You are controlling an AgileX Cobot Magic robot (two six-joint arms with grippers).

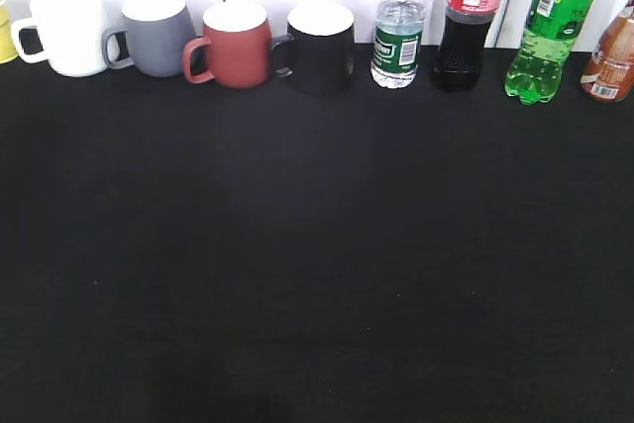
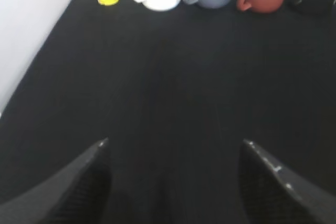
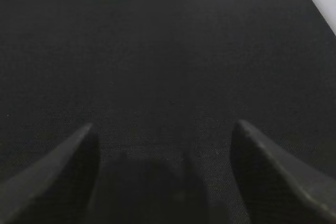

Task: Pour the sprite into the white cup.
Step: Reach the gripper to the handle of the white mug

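Both pincers, left pincer [image 2: 173, 153] and right pincer [image 3: 163, 135], gape wide, holding nothing; the sprite [image 1: 550, 27] stands far from the white cup [image 1: 67, 35]; grab it mid-body.

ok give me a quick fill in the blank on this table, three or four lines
1. The wide all-white ceramic mug stands directly left of the ____ mug.
2. The tall translucent green plastic bottle stands directly right of the dark bottle with the ____ label.
3. The left tool hangs over bare black cloth with its jaws ____.
4. The small clear water bottle stands directly right of the ____ mug.

Missing words: grey; red; open; black
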